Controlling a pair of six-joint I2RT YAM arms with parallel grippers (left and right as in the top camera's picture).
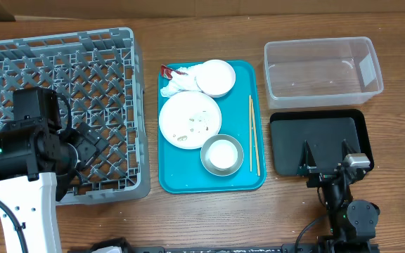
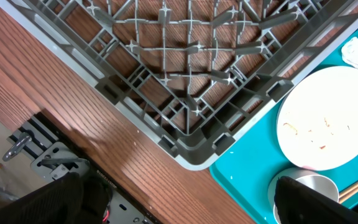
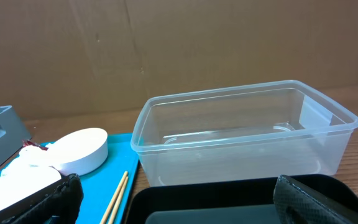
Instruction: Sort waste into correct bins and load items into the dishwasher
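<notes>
The grey dish rack [image 1: 97, 70] stands at the left, and its corner shows in the left wrist view [image 2: 185, 74]. On a teal tray [image 1: 181, 172] lie a pale plate [image 1: 190, 119] with rice scraps [image 1: 197, 121], a white bowl [image 1: 215, 77], a crumpled napkin [image 1: 176, 83], a red wrapper [image 1: 166, 70], a grey metal bowl [image 1: 206, 160] with a white cup [image 1: 222, 153] inside, and chopsticks [image 1: 254, 133]. A clear tub [image 1: 322, 43] and a black tray [image 1: 287, 147] are at the right. My left gripper [image 1: 90, 144] is open over the rack's front right part. My right gripper [image 1: 325, 160] is open over the black tray.
The left wrist view shows the plate [image 2: 328, 118], the metal bowl [image 2: 306, 185] and the table's front edge with metal hardware [image 2: 48, 158]. The right wrist view shows the tub [image 3: 241, 137], the black tray [image 3: 229, 199], the chopsticks [image 3: 117, 196], the white bowl [image 3: 79, 149] and a cardboard wall [image 3: 166, 50] behind.
</notes>
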